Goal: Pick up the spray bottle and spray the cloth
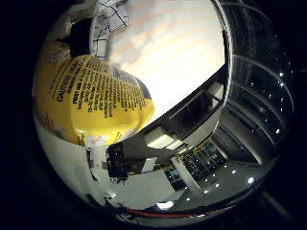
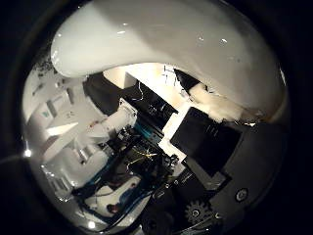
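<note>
The spray bottle (image 1: 91, 98) fills much of the little finger side view, its yellow label with black print close against my palm. Its glossy white body (image 2: 161, 44) arches across the thumb side view. My right hand (image 2: 205, 139) shows white and black fingers curled in beside the bottle, holding it. A white cloth with thin dark grid lines (image 1: 111, 19) lies on the pale table (image 1: 177, 52), just beyond the bottle's label. A black part (image 1: 79, 36) beside the cloth is too close to identify.
The pale table ends at a dark edge (image 1: 192, 103), with room furniture and ceiling lights (image 1: 249, 180) beyond. The arm's white and black body (image 2: 105, 129) and a geared part (image 2: 195, 213) show below the bottle.
</note>
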Controlling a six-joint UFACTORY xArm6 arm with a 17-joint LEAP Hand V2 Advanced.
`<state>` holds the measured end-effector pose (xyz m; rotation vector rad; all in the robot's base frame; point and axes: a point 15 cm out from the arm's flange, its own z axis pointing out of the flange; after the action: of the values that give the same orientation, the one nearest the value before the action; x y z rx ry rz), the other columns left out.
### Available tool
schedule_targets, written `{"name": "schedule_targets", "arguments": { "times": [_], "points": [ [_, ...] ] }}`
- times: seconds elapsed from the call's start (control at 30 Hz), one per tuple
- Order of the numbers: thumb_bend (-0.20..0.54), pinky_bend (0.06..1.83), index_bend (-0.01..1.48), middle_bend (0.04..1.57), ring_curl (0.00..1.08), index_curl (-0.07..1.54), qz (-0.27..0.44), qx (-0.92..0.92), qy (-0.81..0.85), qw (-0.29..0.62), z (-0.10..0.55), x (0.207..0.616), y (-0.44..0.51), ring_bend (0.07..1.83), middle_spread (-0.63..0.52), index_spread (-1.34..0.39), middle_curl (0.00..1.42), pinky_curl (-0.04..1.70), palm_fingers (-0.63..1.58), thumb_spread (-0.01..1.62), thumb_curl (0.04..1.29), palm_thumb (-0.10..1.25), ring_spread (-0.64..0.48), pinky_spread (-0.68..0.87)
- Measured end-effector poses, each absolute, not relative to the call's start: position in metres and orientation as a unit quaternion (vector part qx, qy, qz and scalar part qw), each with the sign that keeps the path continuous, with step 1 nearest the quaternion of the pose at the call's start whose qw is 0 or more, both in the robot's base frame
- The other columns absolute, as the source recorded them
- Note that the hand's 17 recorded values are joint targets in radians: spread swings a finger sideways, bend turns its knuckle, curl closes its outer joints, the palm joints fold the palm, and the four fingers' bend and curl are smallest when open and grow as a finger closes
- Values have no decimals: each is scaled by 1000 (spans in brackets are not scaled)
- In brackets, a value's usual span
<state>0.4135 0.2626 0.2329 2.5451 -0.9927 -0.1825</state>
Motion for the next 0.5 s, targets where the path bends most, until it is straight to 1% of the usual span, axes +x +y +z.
{"name": "schedule_targets", "arguments": {
  "times": [0.2, 0.5],
  "points": [
    [-15, 1028, 1167, 1337, 556, 666, -59, 909, -344, 227, 211, 405, 274, 1458, -66, -183, 562, 1165, 1223, 889, 818, 1042, -153, -218],
    [-15, 1026, 1166, 1336, 558, 667, -47, 904, -348, 245, 198, 407, 272, 1457, -66, -183, 562, 1167, 1223, 869, 822, 1036, -153, -230]
  ]
}}
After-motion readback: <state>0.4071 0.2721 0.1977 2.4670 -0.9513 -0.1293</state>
